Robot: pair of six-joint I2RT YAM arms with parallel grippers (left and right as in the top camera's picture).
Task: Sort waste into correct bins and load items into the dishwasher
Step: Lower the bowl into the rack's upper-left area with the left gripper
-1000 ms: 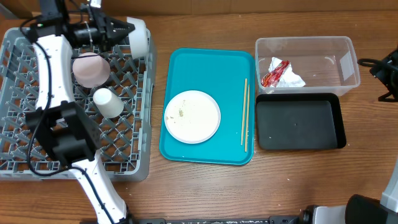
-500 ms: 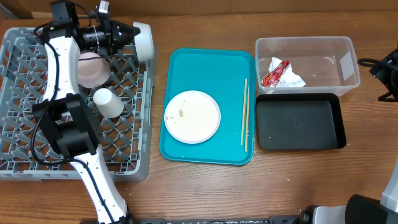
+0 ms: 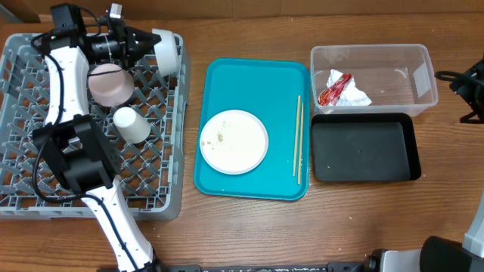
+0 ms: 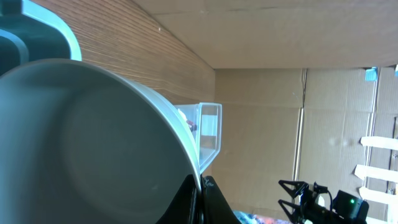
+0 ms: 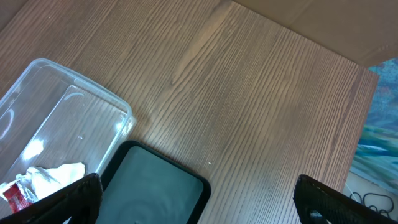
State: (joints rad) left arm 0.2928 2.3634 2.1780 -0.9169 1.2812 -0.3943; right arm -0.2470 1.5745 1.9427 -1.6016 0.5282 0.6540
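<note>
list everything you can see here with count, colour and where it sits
dish rack: 1, grey, table's left
white bowl: 1, white, held over rack's back right corner
pink bowl: 1, pink, in rack
cup: 1, white, in rack
tray: 1, teal, centre
plate: 1, white, on tray
chopsticks: 2, pale, tray's right side
clear bin: 1, clear, back right
wrapper: 1, red and white, in clear bin
black bin: 1, black, front of clear bin
table: 1, brown wood
left gripper: shut on white bowl
right gripper: open, right of bins
</note>
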